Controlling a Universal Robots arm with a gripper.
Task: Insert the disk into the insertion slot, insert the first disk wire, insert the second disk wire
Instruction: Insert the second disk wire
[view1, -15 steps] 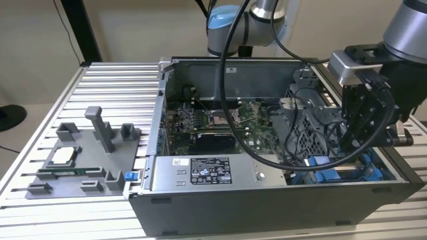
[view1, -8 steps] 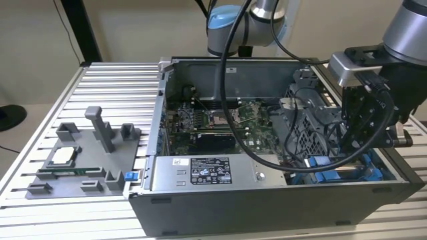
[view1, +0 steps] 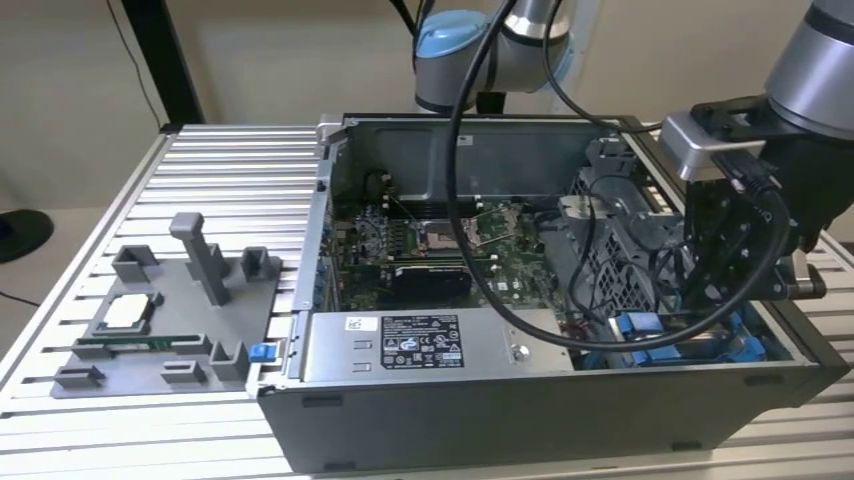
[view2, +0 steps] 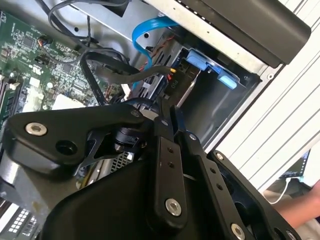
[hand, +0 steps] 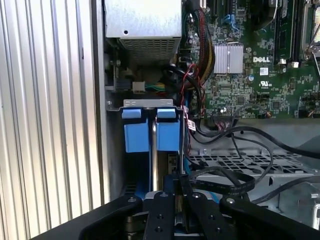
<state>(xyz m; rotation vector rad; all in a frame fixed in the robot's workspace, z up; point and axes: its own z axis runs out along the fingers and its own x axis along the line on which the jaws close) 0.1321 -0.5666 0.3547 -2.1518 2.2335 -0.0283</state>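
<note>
The insertion slot (hand: 136, 135), a grey bay with bright blue clips, sits in the open computer case's corner, at the exterior view's lower right (view1: 641, 330). A thin metal edge stands between the two blue clips; I cannot tell whether it is the disk. My gripper (hand: 180, 182) hangs just over the bay, its black fingers (view2: 162, 135) close together on the end of a black disk wire (hand: 225, 182). In the exterior view the gripper (view1: 714, 315) reaches down into that corner. Another black plug (view2: 172, 82) with coloured leads sits at the bay beside a blue clip (view2: 205, 62).
A silver power supply box (view1: 427, 345) lies along the case's front, with the motherboard (view1: 427, 240) behind it. A blue flat cable (view2: 145, 30) loops near the bay. A grey fixture (view1: 160, 310) with parts stands at the exterior view's left. A person's hand (view2: 300, 212) shows beyond the table.
</note>
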